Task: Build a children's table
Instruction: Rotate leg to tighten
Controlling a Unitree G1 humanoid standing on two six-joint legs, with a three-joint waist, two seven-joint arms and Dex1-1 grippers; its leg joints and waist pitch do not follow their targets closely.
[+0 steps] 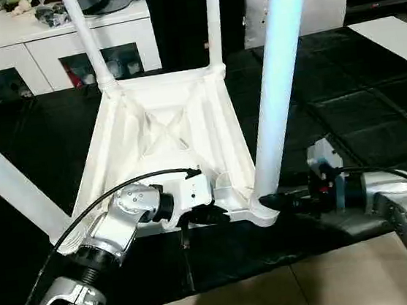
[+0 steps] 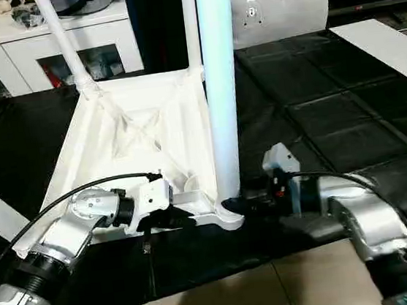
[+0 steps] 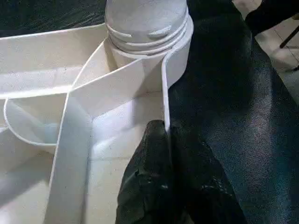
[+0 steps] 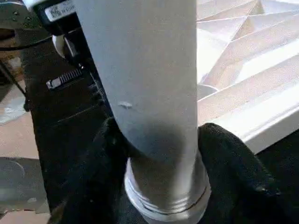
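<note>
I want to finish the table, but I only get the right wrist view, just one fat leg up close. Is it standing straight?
Observer: Yes. That leg stands upright in the near right socket of the upturned top.
Operator: Are any other legs in?
Observer: Three. The near left leg, the far left leg and the far right leg stand in their sockets.
Operator: What's my other arm doing?
Observer: The left end effector is shut on the top's near rim, beside your leg's socket.
</note>
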